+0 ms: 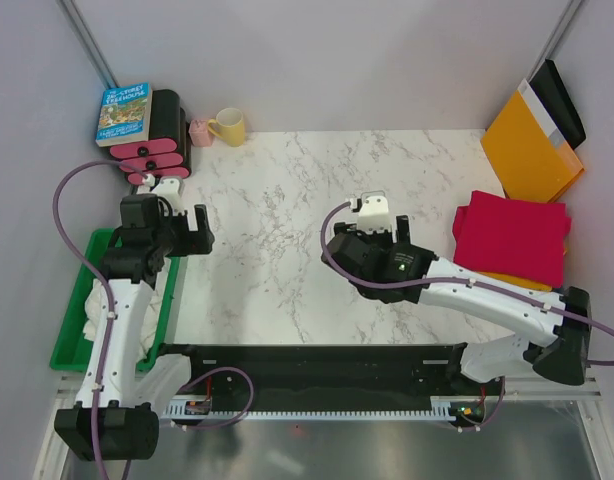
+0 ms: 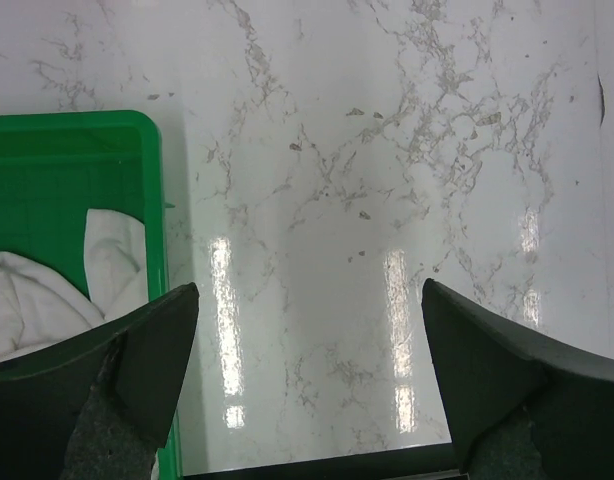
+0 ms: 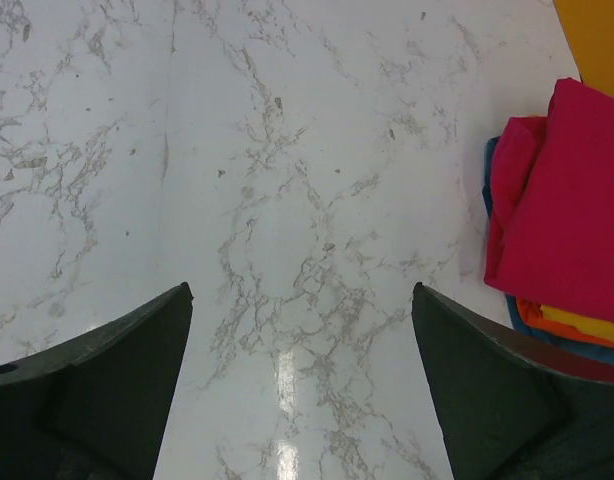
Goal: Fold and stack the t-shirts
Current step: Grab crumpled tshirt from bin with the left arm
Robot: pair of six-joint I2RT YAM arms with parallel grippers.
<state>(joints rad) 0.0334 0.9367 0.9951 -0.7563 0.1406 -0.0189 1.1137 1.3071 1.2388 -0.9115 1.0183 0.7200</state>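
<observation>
T-shirts sit at both ends of our bench [image 1: 287,200]: a crumpled white shirt [image 2: 27,300] lies in the green tray [image 2: 67,150] on the left, while a folded crimson shirt [image 1: 512,238] tops a stack at the right edge, an orange shirt [image 3: 547,318] and a blue shirt [image 3: 587,352] peeking out beneath. We see the left fingers [image 2: 127,370] and right fingers [image 3: 107,370] spread wide, grasping nothing, above bare marble. Lettering on the book [image 1: 125,112] is too small to read.

Marbled table [image 1: 287,200], green bin [image 2: 77,150] left, folded t-shirts [image 1: 511,235] right, yellow mug [image 1: 230,126] behind
</observation>
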